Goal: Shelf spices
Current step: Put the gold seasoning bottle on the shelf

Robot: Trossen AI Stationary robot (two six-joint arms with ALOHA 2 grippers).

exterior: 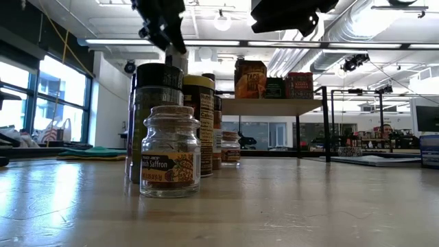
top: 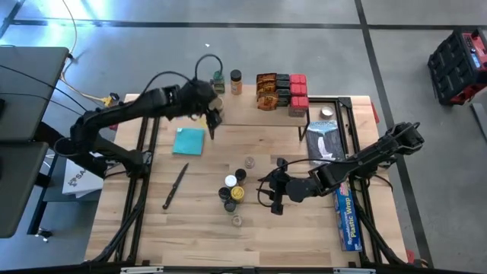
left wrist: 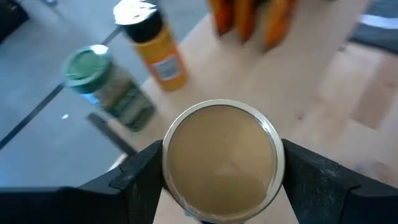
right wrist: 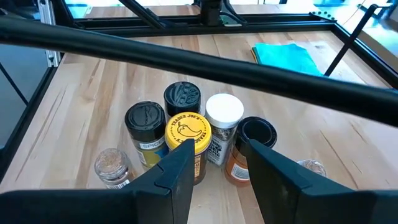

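- High view: the left gripper (top: 214,116) hung over the near-left end of the shelf (top: 251,114), just beside the green-lidded jar (top: 218,79) and the black-lidded orange jar (top: 236,81) standing there. Orange-brown packets (top: 266,90) and red boxes (top: 298,93) filled the shelf's right part. The right gripper (top: 275,190) waited just right of the jar cluster (top: 233,192) on the table (top: 190,228).
- Low view: a saffron jar (exterior: 170,160) stood in front of that cluster, with the shelf behind and higher; only here did the height difference show, though what each gripper carried was hidden.
- Left wrist view: the left fingers (left wrist: 140,180) were clamped on a tan-lidded jar (left wrist: 219,158), above the shelf's wood, which no other view revealed. I judged placing to be the step in hand; next came lowering it clear of its neighbours, then releasing.
- Right wrist view: the right fingers (right wrist: 177,171) stood apart and empty, aimed at the yellow-lidded jar (right wrist: 186,132), probably the next pick.
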